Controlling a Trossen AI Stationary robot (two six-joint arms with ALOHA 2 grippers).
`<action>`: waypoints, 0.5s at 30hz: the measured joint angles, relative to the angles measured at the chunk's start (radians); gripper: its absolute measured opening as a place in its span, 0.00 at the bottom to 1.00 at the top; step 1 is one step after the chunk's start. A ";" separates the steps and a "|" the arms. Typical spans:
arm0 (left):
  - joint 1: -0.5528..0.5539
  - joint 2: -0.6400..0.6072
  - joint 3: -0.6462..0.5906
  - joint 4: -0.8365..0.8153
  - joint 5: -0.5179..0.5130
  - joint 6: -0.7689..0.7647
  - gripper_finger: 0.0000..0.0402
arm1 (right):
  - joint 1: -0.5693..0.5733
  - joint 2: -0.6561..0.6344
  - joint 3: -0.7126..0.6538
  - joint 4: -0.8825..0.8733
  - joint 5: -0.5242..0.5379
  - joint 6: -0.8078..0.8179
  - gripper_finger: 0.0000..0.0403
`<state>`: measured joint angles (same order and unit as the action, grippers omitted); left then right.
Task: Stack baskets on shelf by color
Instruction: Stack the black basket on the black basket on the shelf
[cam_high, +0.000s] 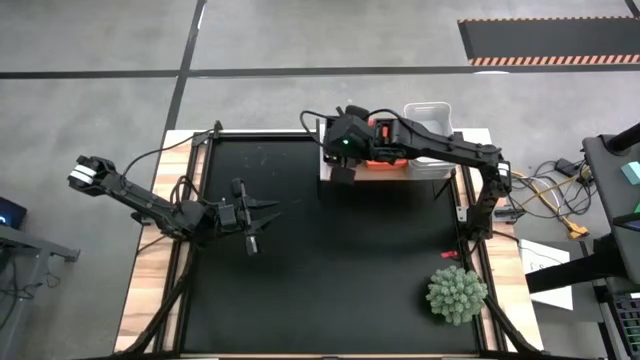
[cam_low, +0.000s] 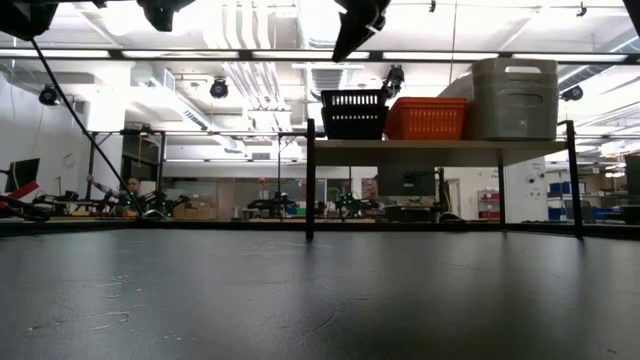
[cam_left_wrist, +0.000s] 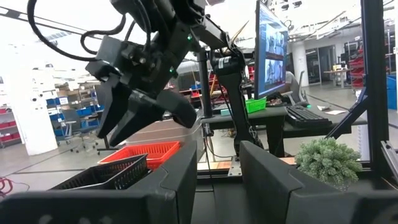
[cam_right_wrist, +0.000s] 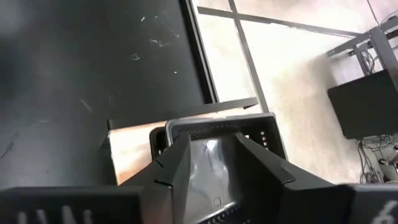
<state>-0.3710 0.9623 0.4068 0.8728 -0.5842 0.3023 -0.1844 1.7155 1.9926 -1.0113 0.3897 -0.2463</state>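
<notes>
The light-wood shelf (cam_low: 440, 150) stands at the table's far edge. It carries a black basket (cam_low: 353, 113), a red-orange basket (cam_low: 425, 118) and a larger white basket (cam_low: 513, 98) side by side. My right gripper (cam_left_wrist: 146, 127) hangs open and empty just above the black basket (cam_left_wrist: 106, 177). In the right wrist view the black basket (cam_right_wrist: 214, 165) shows between and below the fingers, on the shelf board (cam_right_wrist: 130, 149). In the high view the right gripper (cam_high: 342, 168) covers most of that basket. My left gripper (cam_high: 262, 222) is open and empty over the table's left middle.
A green spiky plant (cam_high: 457, 292) stands at the table's near right corner. The black mat (cam_high: 330, 260) between my left gripper and the shelf is bare. The shelf's thin legs (cam_low: 309, 180) stand on the table. Desks and monitors stand beyond the table.
</notes>
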 joint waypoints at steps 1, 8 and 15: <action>0.000 0.000 0.000 0.000 0.000 0.000 0.26 | -0.004 0.002 -0.005 0.012 -0.001 0.000 0.26; 0.000 0.000 0.000 0.000 0.000 -0.001 0.26 | -0.036 0.055 -0.016 0.023 0.002 0.001 0.10; 0.000 0.000 0.000 0.000 0.000 -0.001 0.26 | -0.041 0.120 -0.019 0.012 -0.002 -0.007 0.02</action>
<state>-0.3710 0.9626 0.4068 0.8726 -0.5842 0.3012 -0.2253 1.8354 1.9739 -0.9992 0.3880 -0.2530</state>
